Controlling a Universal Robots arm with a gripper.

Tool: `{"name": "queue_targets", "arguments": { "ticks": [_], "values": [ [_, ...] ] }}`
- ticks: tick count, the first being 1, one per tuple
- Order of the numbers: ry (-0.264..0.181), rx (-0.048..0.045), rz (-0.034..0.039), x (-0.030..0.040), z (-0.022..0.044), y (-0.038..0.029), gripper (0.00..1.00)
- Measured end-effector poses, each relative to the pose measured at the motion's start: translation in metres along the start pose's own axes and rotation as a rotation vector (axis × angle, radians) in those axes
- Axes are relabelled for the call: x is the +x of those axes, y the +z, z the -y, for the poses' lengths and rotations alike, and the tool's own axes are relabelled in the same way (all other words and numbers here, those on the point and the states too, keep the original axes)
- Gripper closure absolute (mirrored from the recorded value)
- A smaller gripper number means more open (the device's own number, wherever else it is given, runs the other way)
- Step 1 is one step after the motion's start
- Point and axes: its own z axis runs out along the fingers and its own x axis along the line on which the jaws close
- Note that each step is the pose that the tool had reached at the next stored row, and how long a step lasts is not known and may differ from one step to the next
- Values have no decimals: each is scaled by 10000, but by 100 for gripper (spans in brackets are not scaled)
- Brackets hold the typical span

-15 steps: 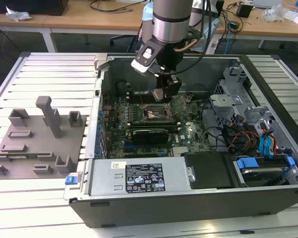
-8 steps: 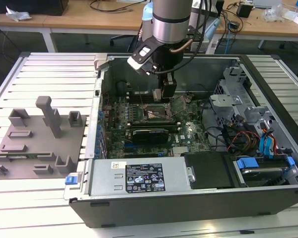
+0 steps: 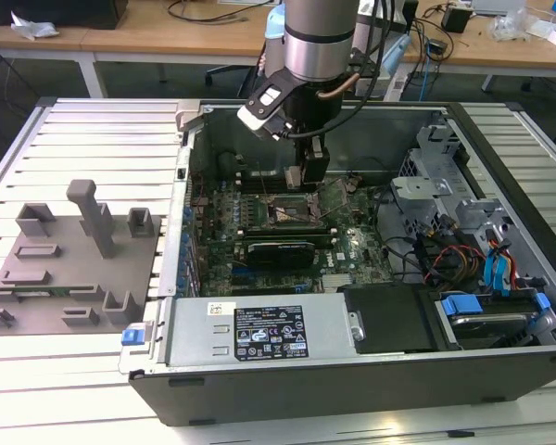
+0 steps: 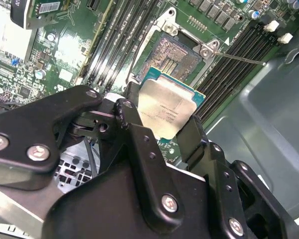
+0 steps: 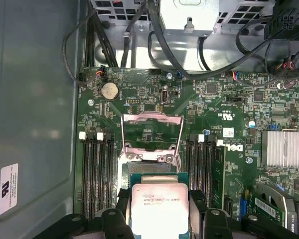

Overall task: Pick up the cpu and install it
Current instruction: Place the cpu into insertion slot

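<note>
The cpu [image 4: 165, 108], a small square chip with a pale silvery top, sits clamped between my black fingers [image 4: 128, 115] in both wrist views. My gripper [image 4: 162, 123] is shut on its two opposite edges. The cpu [image 5: 159, 208] hangs just above the motherboard, beside the open socket [image 4: 178, 54], whose metal frame [image 5: 152, 130] stands flipped up. In the exterior view my gripper [image 3: 306, 178] reaches down into the open computer case [image 3: 500, 362], right over the socket [image 3: 292, 211] in the middle of the board.
A long black expansion card [image 3: 280, 250] lies just in front of the socket. Memory slots [image 5: 97, 174] flank it on both sides. Cables and a drive cage [image 3: 445, 190] fill the case's right side. A grey fixture [image 3: 74, 250] stands on the exterior view's left.
</note>
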Motion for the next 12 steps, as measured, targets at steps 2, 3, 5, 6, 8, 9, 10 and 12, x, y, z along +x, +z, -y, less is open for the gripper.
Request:
{"name": "queue_targets", "arguments": {
  "ticks": [2,3,5,6,8,9,10,12],
  "values": [
    [3,0,0,0,5,4,45],
    [1,0,0,0,5,4,45],
    [-1,0,1,0,5,4,45],
    [0,0,0,0,6,4,45],
    [1,0,0,0,7,4,45],
    [1,-1,-4,1,8,9,45],
    [3,-2,-4,1,11,13,45],
    [0,0,-1,0,18,21,45]
  ]
}}
